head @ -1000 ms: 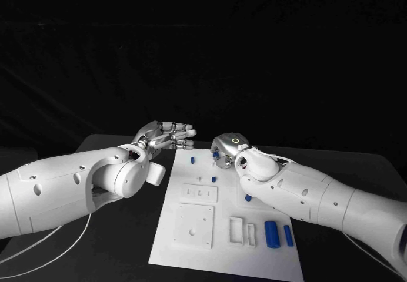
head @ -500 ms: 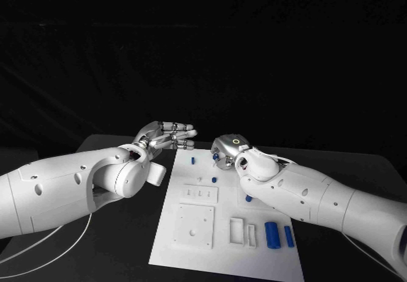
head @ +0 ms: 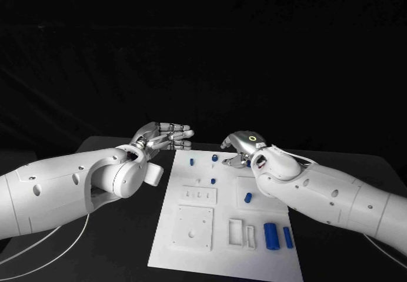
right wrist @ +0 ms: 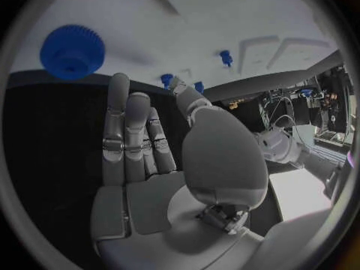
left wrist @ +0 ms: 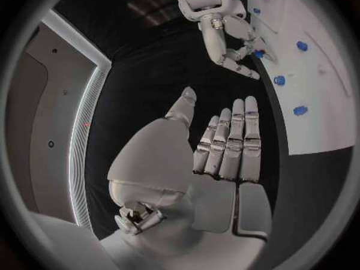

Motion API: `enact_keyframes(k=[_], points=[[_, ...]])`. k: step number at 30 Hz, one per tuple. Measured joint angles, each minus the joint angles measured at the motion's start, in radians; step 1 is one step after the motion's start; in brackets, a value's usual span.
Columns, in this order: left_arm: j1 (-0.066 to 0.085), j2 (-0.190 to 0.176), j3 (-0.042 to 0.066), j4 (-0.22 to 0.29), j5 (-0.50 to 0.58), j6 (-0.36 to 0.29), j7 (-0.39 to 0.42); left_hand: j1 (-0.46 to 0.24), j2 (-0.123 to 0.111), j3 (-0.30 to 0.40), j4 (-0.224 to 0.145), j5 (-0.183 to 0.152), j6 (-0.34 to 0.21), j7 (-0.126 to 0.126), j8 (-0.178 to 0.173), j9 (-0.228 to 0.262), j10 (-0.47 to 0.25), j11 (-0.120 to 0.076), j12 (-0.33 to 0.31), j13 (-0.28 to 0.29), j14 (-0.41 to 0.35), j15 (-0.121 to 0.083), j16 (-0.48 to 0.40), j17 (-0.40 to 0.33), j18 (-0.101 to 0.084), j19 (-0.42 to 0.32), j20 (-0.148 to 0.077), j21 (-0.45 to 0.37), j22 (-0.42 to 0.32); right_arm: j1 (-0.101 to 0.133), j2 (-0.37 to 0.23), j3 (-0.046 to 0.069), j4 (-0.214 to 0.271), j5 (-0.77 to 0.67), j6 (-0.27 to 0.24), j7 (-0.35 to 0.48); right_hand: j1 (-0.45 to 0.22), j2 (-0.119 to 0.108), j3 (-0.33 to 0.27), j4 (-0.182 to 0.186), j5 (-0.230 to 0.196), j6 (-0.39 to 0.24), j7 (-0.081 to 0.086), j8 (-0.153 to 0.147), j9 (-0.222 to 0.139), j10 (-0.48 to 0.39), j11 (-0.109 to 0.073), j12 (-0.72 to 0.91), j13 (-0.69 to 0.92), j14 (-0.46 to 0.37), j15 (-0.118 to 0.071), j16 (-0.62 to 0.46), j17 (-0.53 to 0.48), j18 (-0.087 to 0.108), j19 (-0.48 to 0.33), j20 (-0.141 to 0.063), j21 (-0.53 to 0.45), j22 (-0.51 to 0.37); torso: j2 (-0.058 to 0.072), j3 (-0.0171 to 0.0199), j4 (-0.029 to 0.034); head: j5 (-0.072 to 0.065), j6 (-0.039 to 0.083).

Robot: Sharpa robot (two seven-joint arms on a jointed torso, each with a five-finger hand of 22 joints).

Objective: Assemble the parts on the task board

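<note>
Right hand: my right hand (head: pixel 240 147) is above the far right part of the white board (head: pixel 224 249), just right of frame centre; fingers partly curled and side by side, nothing in them.
Left hand: my left hand (head: pixel 163 137) sits off the board's far left corner, left of centre, fingers loosely apart and empty.
Key relation: the blue gear (right wrist: pixel 72 51) lies past my right fingertips (right wrist: pixel 120 81) in the right wrist view, upper left there; I judge the right hand the nearer.
Long pieces: two blue cylinders (head: pixel 272 235) lie lengthwise at the lower right of the board.
Count: in the head view I make out about seven blue parts on one board; the far ones are small.
</note>
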Motion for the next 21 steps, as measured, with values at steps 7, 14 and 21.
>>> enact_keyframes(k=[7, 14, 21], points=[[0.002, -0.007, 0.000, -0.003, 0.000, 0.001, 0.001, 0.001, -0.001, 0.001, 0.001, 0.000, 0.000, 0.000, 0.000, 0.000, -0.004, 0.004, 0.000, 0.000, 0.000, 0.000, 0.000, 0.000, 0.000, 0.000, 0.000, 0.000, 0.000, 0.001, -0.118, 0.064, 0.093, 0.064, 0.000, 0.006, 0.002, 0.021, -0.085, -0.001, -0.012, -0.007, 0.000, 0.000, 0.000, 0.102, -0.030, 0.000, 0.000, -0.003, -0.011, 0.000, 0.013, 0.000, 0.000, -0.008, 0.008, -0.029, 0.000, 0.0047, -0.0086, -0.002, 0.009], [0.003, -0.010, 0.000, -0.009, 0.000, 0.003, 0.002, 0.001, -0.001, 0.001, 0.001, 0.000, 0.000, 0.000, 0.000, 0.000, -0.004, 0.004, 0.000, 0.000, 0.000, 0.000, 0.000, 0.000, 0.000, 0.000, 0.000, 0.000, 0.000, 0.002, -0.191, 0.096, 0.110, 0.140, 0.036, 0.015, 0.000, 0.041, -0.152, -0.016, 0.062, -0.016, 0.006, 0.000, -0.001, 0.304, -0.118, 0.296, 0.238, 0.004, -0.079, 0.011, 0.047, -0.063, 0.002, -0.081, 0.044, -0.027, -0.002, 0.0133, -0.0203, -0.002, 0.013], [0.003, -0.007, 0.000, -0.021, 0.000, 0.006, 0.003, 0.001, -0.001, 0.004, 0.004, 0.000, 0.000, 0.000, 0.000, 0.000, -0.004, 0.003, 0.000, 0.000, 0.000, 0.000, 0.000, 0.000, 0.000, 0.000, 0.000, 0.000, 0.000, 0.000, -0.195, 0.101, 0.086, 0.179, 0.111, 0.022, -0.011, 0.063, -0.179, -0.014, 0.089, -0.002, 0.004, 0.000, 0.002, 0.101, -0.117, 0.822, 0.828, -0.003, -0.081, 0.076, 0.176, -0.070, 0.002, -0.085, 0.123, 0.029, -0.002, 0.0223, -0.0281, 0.001, 0.011]])
